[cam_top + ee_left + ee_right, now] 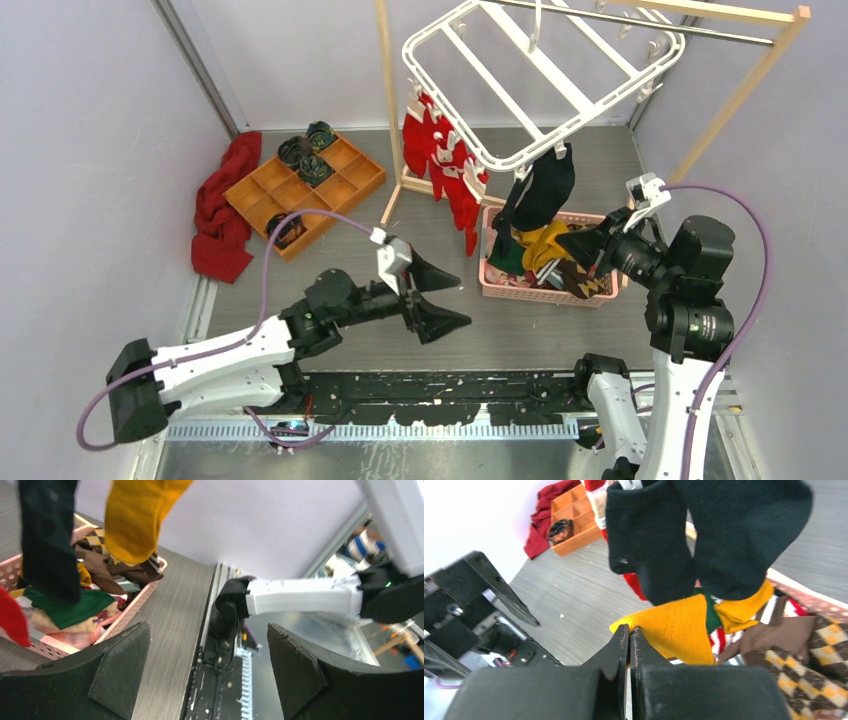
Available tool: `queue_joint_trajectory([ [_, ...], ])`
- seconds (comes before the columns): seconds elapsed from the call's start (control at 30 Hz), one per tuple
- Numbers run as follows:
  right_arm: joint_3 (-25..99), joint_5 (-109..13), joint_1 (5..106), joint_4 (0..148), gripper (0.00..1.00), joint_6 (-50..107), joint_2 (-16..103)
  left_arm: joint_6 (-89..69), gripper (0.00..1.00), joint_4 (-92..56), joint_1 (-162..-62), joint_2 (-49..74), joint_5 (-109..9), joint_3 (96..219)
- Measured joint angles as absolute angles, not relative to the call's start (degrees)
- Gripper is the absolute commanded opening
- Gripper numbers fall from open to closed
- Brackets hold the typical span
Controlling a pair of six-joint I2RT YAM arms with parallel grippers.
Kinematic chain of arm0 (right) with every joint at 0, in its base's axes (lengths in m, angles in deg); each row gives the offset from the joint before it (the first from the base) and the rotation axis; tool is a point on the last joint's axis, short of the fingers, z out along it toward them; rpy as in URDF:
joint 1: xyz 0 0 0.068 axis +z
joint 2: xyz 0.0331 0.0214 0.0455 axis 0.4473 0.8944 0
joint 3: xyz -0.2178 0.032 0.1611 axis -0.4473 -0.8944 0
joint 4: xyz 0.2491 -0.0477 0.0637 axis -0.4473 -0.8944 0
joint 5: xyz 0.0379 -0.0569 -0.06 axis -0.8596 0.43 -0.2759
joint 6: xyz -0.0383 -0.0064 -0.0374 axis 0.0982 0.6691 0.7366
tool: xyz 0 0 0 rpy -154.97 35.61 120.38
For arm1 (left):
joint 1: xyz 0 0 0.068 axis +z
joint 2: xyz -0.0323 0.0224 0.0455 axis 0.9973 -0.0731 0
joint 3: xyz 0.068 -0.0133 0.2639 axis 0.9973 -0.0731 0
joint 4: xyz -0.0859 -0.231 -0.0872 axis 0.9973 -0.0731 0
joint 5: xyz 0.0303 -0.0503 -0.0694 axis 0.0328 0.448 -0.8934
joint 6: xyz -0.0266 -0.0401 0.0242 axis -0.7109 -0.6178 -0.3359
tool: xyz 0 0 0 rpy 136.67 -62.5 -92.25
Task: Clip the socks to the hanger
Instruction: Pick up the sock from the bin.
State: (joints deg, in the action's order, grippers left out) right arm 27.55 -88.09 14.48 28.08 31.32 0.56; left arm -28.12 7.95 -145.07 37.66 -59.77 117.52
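While socks (585,280) fill the basket (535,294), left end effector (465,301) gapes, right end effector (629,629) pinches mustard sock (679,630).

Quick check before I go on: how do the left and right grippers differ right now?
The left gripper is wide open and empty; the right gripper is shut, pinching the edge of the yellow sock. The left gripper hangs over bare table left of the pink basket; the right gripper is over the basket's right end, beside the hanging black sock. Both point towards the basket.
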Motion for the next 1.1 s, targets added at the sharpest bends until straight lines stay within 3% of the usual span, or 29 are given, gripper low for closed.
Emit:
queue_joint_trajectory([
  [0.33, 19.8, -92.6, 14.5, 36.7, 0.01, 15.4, -4.3, -13.1, 0.89, 21.8, -157.3, 17.8, -44.7, 118.3],
  [0.6, 16.6, -92.8, 14.5, 43.6, 0.01, 6.8, -5.0, -10.9, 0.88, 34.4, -159.8, 3.0, -33.3, 122.4],
  [0.83, 14.9, -92.9, 14.5, 47.4, 0.01, 3.3, -5.5, -8.8, 0.87, 38.2, -159.9, -2.8, -27.2, 127.9],
  [0.93, 14.5, -92.8, 14.5, 48.3, 0.01, 2.4, -5.5, -8.3, 0.81, 39.2, -159.9, -4.6, -25.8, 129.9],
  [1.1, 14.2, -92.8, 14.6, 49.3, 0.01, 1.5, -5.5, -7.7, 0.58, 39.9, -159.9, -6.5, -24.6, 131.1],
])
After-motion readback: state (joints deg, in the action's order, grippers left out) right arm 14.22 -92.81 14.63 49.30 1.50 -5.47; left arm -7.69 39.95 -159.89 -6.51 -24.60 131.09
